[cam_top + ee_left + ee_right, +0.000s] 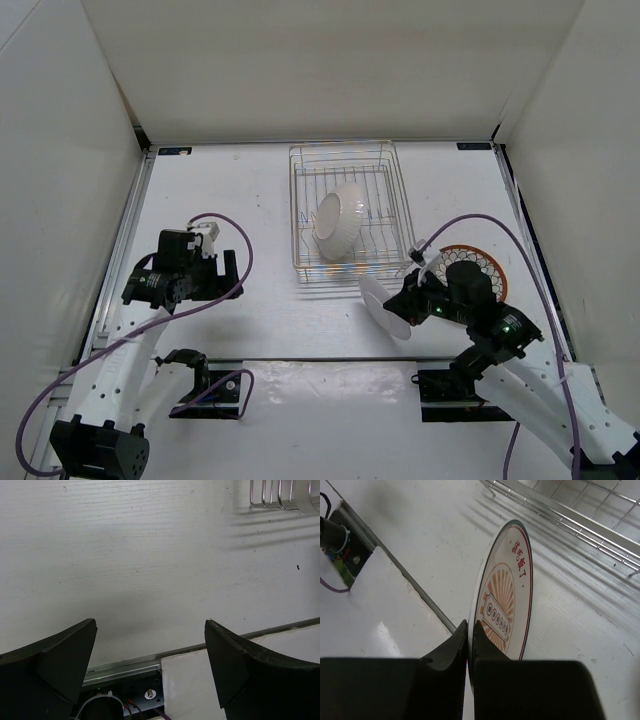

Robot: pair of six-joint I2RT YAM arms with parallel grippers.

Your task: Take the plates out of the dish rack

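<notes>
rack (378, 195): upper centre of the top view, on the table (230, 200); one bowl in it.
racked bowl (338, 222): white back showing, leaning tilted in the rack's left half; which slot, cannot tell.
orange plate (482, 256): flat on the table, right of the rack, partly hidden by the right arm; judged to be the drop spot for unloaded plates.
held plate (505, 595): pale face, dark rim, orange centre motif. It is on edge and clear of the rack, just below the rack's lower right corner in the top view. Whether its lower edge touches the table, cannot tell.
why on edge: judged: plates stand on edge in the rack, so a rim pinch suits that pose. It needs tipping flat before it is set down.
right gripper (471, 627): jaws almost pressed together, pinching the held plate's rim, one finger on each face.
left gripper (150, 625): jaws spread wide, holding and touching nothing. It is over bare table at the left of the top view; a rack corner shows at the upper right of its wrist view.
why left is idle: judged: parked well apart from the rack to give the right arm room.
risk: thin rim grip; the plate could swing or slip when tipped.
</notes>
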